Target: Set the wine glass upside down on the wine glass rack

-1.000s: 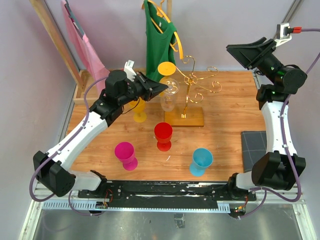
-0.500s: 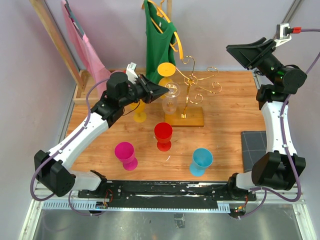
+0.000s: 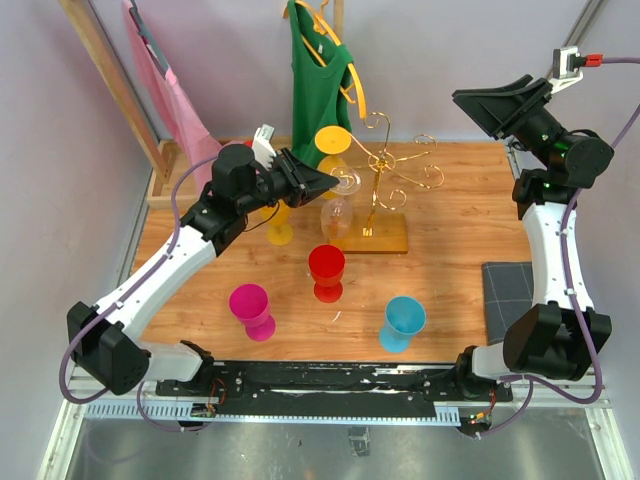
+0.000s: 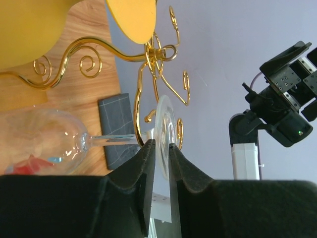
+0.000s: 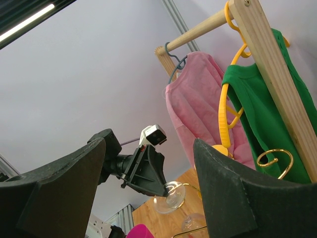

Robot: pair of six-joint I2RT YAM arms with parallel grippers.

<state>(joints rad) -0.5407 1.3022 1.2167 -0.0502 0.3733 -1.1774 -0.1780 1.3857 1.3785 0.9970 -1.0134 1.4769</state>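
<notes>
The clear wine glass (image 3: 337, 213) hangs bowl-down with its stem level in the left wrist view (image 4: 49, 141). My left gripper (image 3: 333, 181) (image 4: 161, 146) is opening around the rim of its round foot (image 4: 163, 119). The stem crosses a curled arm of the gold wine glass rack (image 3: 378, 160) (image 4: 148, 54); I cannot tell if it rests in the arm. A yellow glass (image 3: 333, 137) (image 4: 131, 17) hangs upside down on the rack. My right gripper (image 3: 470, 100) (image 5: 148, 178) is open and empty, raised at the back right.
The rack's flat base (image 3: 390, 238) sits mid-table. A red cup (image 3: 327, 270), a magenta cup (image 3: 250, 305) and a blue cup (image 3: 403, 320) stand in front. A dark mat (image 3: 505, 295) lies at the right. The wooden clothes frame (image 3: 100, 60) with pink and green garments stands behind.
My left gripper has shifted slightly toward the rack, and the clear glass's bowl has dropped a little lower. The right arm has not moved.
</notes>
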